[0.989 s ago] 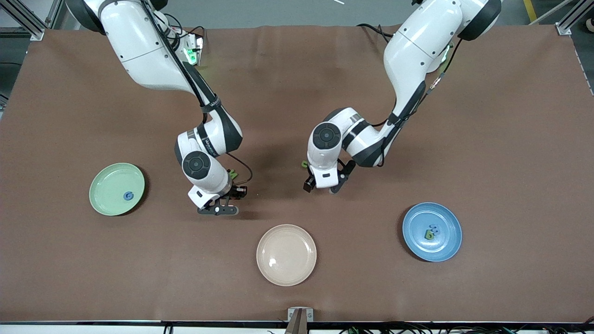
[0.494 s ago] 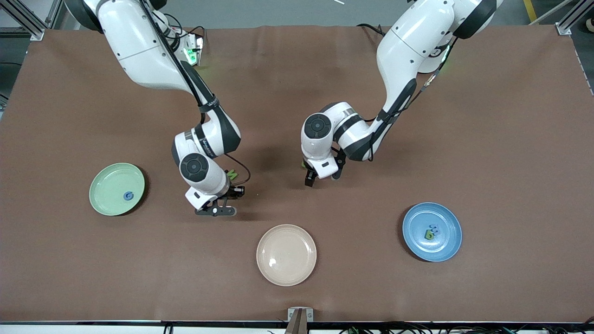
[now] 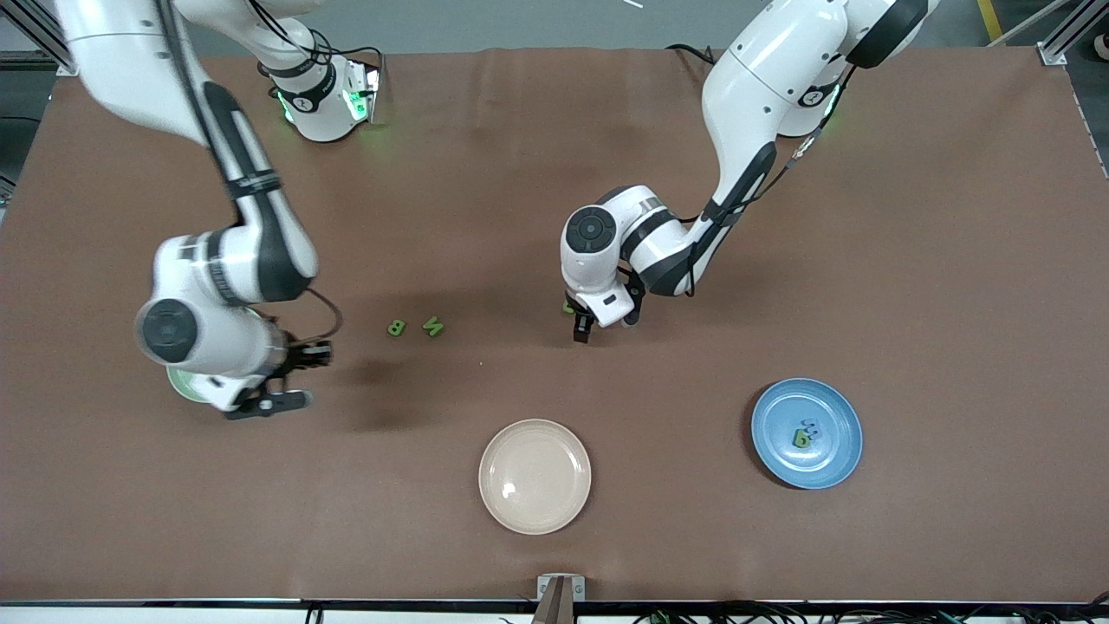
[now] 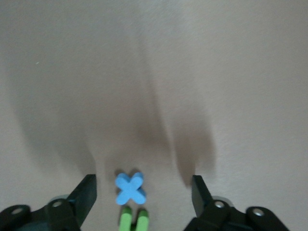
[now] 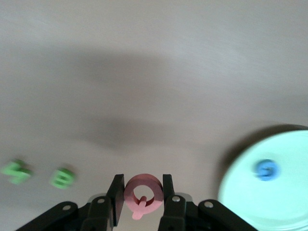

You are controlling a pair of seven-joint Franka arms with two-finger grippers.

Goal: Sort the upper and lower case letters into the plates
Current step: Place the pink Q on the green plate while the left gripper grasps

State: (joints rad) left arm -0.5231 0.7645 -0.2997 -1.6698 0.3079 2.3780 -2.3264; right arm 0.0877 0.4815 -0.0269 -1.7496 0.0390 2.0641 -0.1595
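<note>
My right gripper is shut on a pinkish-red Q, in the air beside the mint green plate. The arm hides most of that plate in the front view. In the right wrist view the plate holds a blue G. A green B and a green N lie mid-table. My left gripper is open low over a blue x, which lies between its fingers beside a green letter. The blue plate holds a green letter and a blue letter.
An empty cream-beige plate sits near the front camera, between the two coloured plates. The brown table cover is bare toward the left arm's end.
My right arm has swung from mid-table toward the mint green plate with the Q, uncovering the green B and N. My left gripper has shifted slightly over the blue x.
</note>
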